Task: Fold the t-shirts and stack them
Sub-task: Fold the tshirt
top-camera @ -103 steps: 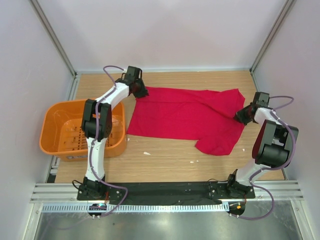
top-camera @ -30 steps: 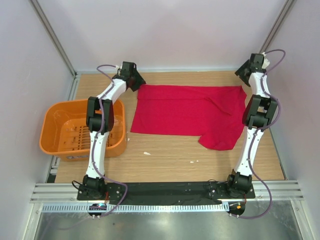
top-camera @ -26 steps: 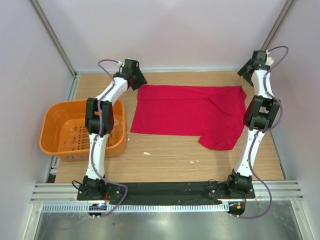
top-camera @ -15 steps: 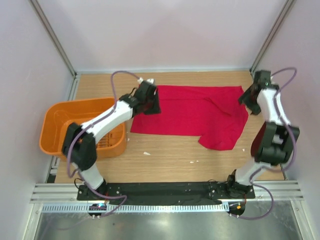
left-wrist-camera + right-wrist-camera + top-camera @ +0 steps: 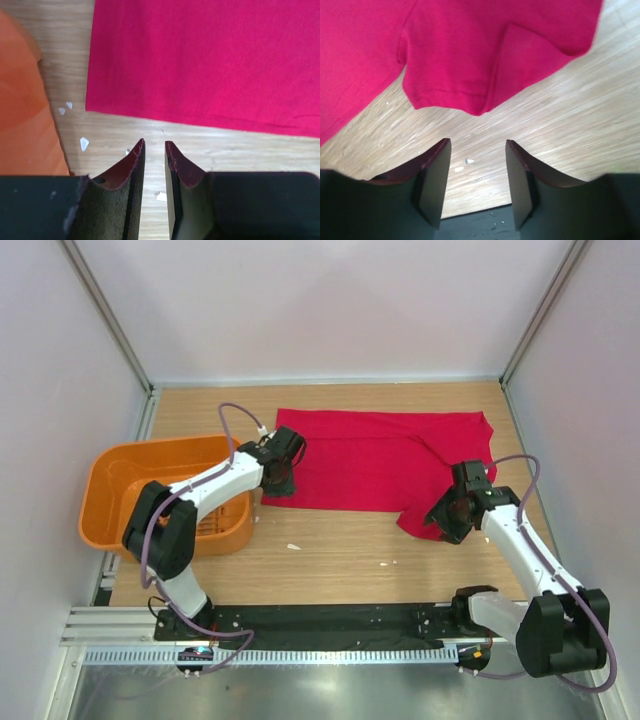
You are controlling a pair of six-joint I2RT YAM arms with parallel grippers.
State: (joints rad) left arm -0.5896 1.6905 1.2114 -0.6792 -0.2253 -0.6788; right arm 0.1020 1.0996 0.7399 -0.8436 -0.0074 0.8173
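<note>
T-shirt (image 5: 380, 460) flat on table (image 5: 340, 552), basket (image 5: 122, 476) at its left

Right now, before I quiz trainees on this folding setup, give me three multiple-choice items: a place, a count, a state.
1. The orange basket sits on which side of the t-shirt? A) left arm's B) right arm's C) on top
2. How many t-shirts lie on the table? A) one B) two C) three
3. The right fingers are: A) shut on a sleeve B) apart, holding nothing C) gripping the basket
Key: 1 A, it sits beside the left arm; 2 A, only one red shirt shows; 3 B, bare wood shows between them.
</note>
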